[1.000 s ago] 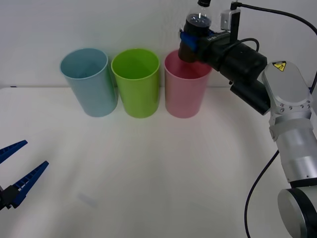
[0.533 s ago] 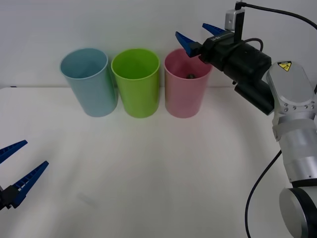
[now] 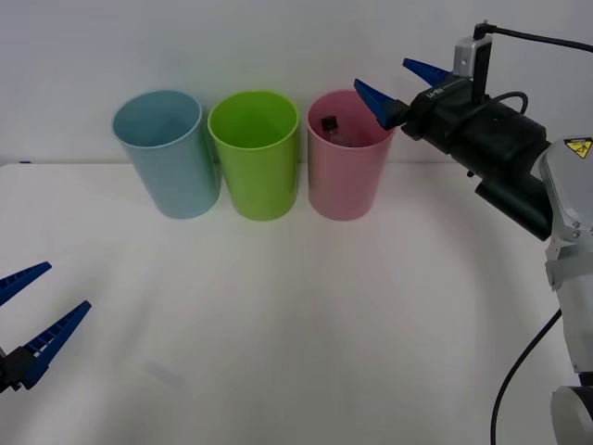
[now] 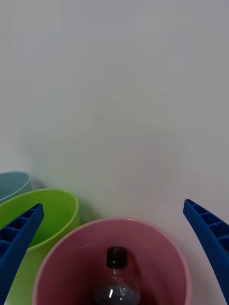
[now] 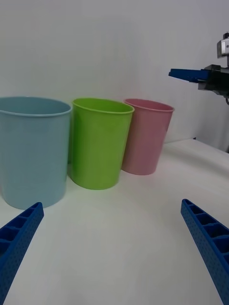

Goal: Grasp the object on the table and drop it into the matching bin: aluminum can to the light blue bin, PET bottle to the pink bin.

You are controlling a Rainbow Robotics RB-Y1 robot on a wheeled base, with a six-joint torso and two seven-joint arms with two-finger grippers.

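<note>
Pink bin (image 3: 346, 158): bottle (image 4: 115, 279) inside, upright, black cap up, below rim. Right tool (image 3: 394, 85) spread wide, empty, hovering just above and beside rim. Left tool (image 3: 30, 320) spread, empty, well above white worktop (image 3: 296, 315), well apart from bins. Green bin (image 3: 255, 153) between pink and blue bin (image 3: 167, 153).

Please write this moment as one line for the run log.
small clear plastic bottle: inside tall pink plastic bin | right end effector: open, by pink rim | left end effector: open, parked well above table | status: drop done
</note>
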